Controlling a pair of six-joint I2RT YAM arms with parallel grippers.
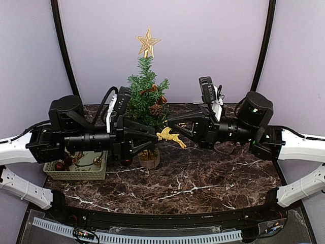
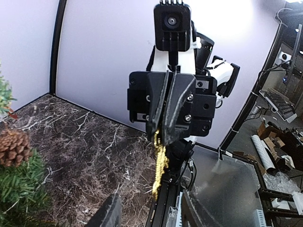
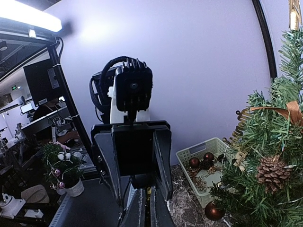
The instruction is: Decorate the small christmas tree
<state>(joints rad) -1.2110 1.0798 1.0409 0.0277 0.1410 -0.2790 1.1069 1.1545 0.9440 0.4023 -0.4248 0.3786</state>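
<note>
**Gold reindeer ornament held in front of the small christmas tree**

Top external view: the small christmas tree (image 1: 147, 91) is seen upright at the back middle of a dark marbled table (image 1: 203, 178), set on its round wooden stump base (image 1: 150, 159). A gold star (image 1: 147, 41) is fixed to its tip, and a pine cone (image 1: 156, 110) is hung in its branches. The two arms are pointed at each other in front of the tree. A gold reindeer ornament (image 1: 171, 136) is pinched by the right gripper (image 1: 172, 128) just right of the trunk. The tips of the left gripper (image 1: 155, 135) are seen close beside it. A pale green basket (image 1: 76, 174) of baubles is placed left of the stump base, partly hidden under the left arm.

Left wrist view: the right gripper (image 2: 163, 135) is seen head-on, its jaws pressed together on the ornament (image 2: 160, 165), which is hung below them. The left gripper's own fingers (image 2: 113, 213) are shown at the bottom edge, spread wide with nothing between them. Tree branches and the pine cone (image 2: 14, 147) are seen at the left edge.

Right wrist view: the left gripper is faced, its jaws held apart. The right gripper's own fingers (image 3: 139, 210) are shown nearly touching. The tree (image 3: 265, 189) fills the right side, with the basket (image 3: 189, 153) behind it.
</note>
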